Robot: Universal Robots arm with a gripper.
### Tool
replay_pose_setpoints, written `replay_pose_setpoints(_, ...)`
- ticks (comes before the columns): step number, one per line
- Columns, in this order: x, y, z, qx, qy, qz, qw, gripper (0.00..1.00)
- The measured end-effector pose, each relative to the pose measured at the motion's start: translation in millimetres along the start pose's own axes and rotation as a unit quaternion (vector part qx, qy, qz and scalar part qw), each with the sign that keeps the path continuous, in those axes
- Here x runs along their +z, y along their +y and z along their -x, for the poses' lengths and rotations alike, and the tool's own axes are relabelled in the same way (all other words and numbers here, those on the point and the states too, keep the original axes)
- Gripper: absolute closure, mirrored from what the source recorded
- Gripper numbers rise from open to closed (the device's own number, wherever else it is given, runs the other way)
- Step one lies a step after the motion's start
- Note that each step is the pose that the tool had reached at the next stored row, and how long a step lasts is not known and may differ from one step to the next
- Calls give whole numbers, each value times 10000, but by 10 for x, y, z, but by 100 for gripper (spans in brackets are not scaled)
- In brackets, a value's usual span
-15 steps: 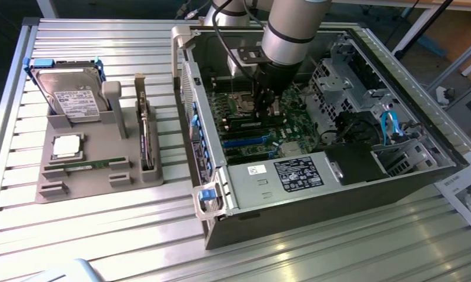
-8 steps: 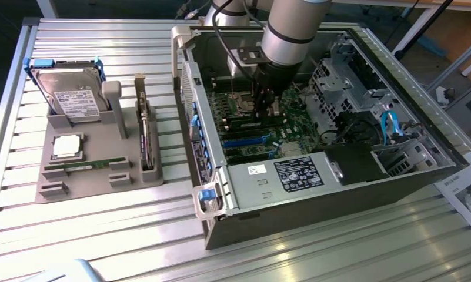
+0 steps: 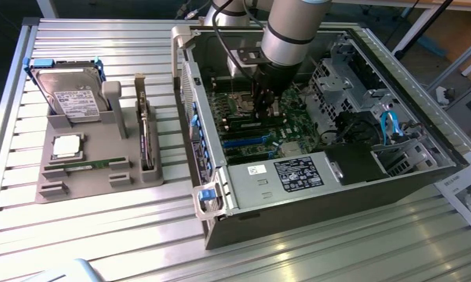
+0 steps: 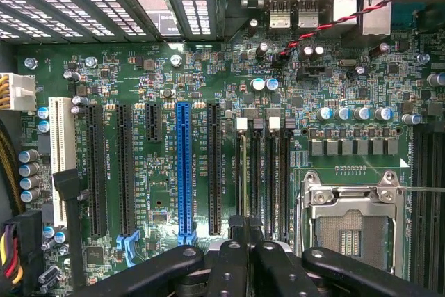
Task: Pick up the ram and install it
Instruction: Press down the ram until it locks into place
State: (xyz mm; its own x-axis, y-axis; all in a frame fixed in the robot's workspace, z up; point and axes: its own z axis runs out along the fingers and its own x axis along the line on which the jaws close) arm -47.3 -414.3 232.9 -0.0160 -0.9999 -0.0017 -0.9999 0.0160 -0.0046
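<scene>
The arm is reaching down into the open computer case (image 3: 337, 205). The gripper (image 3: 264, 108) hangs inside it, low over the motherboard (image 4: 160, 81). From the wrist camera the gripper (image 4: 245, 231) has its fingers pressed together, right above the row of memory slots (image 4: 263, 165) in the middle of the case floor. The bare processor socket (image 4: 351, 224) sits just beside those slots.

I can't make out a green strip pinched between the fingers, and whether something thin is held edge-on there is not clear.

Outside the case, the grey holder (image 3: 78, 194) sits on the slatted table on the exterior view's left. A ram (image 3: 86, 166) stands upright along its front edge, a slim green strip well apart from the gripper. In the same holder, farther back from that strip, are the square processor chip (image 3: 66, 145) and the hard drive (image 3: 72, 97).

So how far along is it? That stick outside the case has not been picked up. Inside, the slots look dark and I can't confirm one is filled. My read is that the gripper is at the install spot, but seating isn't shown as finished.
</scene>
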Motion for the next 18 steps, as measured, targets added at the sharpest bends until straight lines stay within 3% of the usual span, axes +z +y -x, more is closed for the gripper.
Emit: replay_pose_setpoints(18, 10, 0, 0, 0, -1, 0, 10000, 90)
